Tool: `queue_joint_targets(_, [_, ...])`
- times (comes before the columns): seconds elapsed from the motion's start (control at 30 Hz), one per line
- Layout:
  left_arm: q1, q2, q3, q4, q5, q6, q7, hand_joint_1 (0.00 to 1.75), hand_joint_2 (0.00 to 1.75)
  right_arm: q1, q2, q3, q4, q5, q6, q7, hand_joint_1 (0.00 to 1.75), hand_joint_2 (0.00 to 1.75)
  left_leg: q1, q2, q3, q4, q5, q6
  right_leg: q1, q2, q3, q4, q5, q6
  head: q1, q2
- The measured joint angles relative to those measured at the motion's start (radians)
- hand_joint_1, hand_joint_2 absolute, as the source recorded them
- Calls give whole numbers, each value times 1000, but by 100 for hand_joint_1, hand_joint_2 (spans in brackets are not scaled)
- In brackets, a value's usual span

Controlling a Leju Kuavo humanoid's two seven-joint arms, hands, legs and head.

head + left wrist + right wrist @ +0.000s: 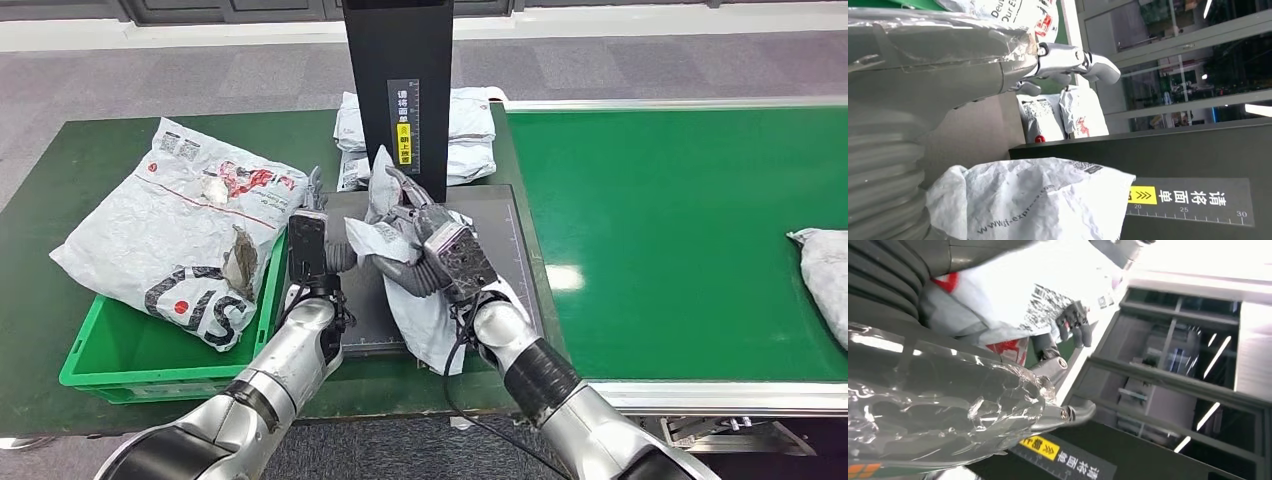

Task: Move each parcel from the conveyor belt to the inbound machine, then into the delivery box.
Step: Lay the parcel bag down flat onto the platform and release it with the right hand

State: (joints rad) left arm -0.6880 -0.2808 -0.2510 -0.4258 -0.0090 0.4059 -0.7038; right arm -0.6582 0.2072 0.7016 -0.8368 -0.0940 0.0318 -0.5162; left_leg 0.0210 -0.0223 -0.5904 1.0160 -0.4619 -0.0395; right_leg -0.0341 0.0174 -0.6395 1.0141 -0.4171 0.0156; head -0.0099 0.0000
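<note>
A crumpled white-grey parcel (425, 310) hangs over the dark scanning plate (505, 235) of the inbound machine, its lower end drooping past the plate's front edge. My right hand (440, 255) grips the parcel's upper part; the right wrist view has the parcel (1048, 285) against the dark fingers (1075, 322). At the plate's left edge my left hand (310, 245) stands with its fingers stretched upward (1073, 60), holding nothing, close beside a corner of the parcel (1033, 200). I cannot tell whether it touches it.
The machine's black column (400, 80) rises just behind the plate, with several parcels (470, 130) stacked behind it. A green crate (100, 350) at the left holds a large white parcel (180, 235). Another parcel (825, 270) lies at the right end of the green conveyor belt (680, 230).
</note>
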Motion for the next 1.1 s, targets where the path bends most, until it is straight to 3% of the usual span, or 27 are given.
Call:
queue_joint_targets(0.43, [9,4,0,-13,-5,-1,0,0,175,-23,-9,-21,52,-36,34,-14,0,0,0,0,0,0,0,0,0,0,0,0,0,0,0,0])
queue_joint_targets(0.63, [41,10,-14,-80,-37,-57,0,0,175,-25,-13,-22,83,-91,89,-35,0,0,0,0,0,0,0,0,0,0,0,0,0,0,0,0])
queue_joint_targets(0.8, [43,20,-119,-55,-201,-104,19,0,175,-36,-18,-21,112,-125,106,-49,0,0,0,0,0,0,0,0,0,0,0,0,0,0,0,0])
queue_joint_targets(0.93, [39,30,-233,15,-386,-170,148,5,175,-44,-21,-21,128,-139,119,-48,0,0,0,0,0,0,0,0,0,0,0,0,0,0,0,0])
queue_joint_targets(0.97, [38,34,-262,28,-429,-188,189,34,175,-46,-21,-21,130,-141,119,-47,0,0,0,0,0,0,0,0,0,0,0,0,0,0,0,0])
queue_joint_targets(1.07, [34,43,-327,55,-502,-252,269,160,175,-51,-23,-22,132,-143,110,-43,0,0,0,0,0,0,0,0,0,0,0,0,0,0,0,0])
queue_joint_targets(1.1, [31,46,-341,61,-514,-274,283,175,175,-51,-24,-22,132,-143,105,-40,0,0,0,0,1,0,0,0,0,0,0,0,0,0,0,0])
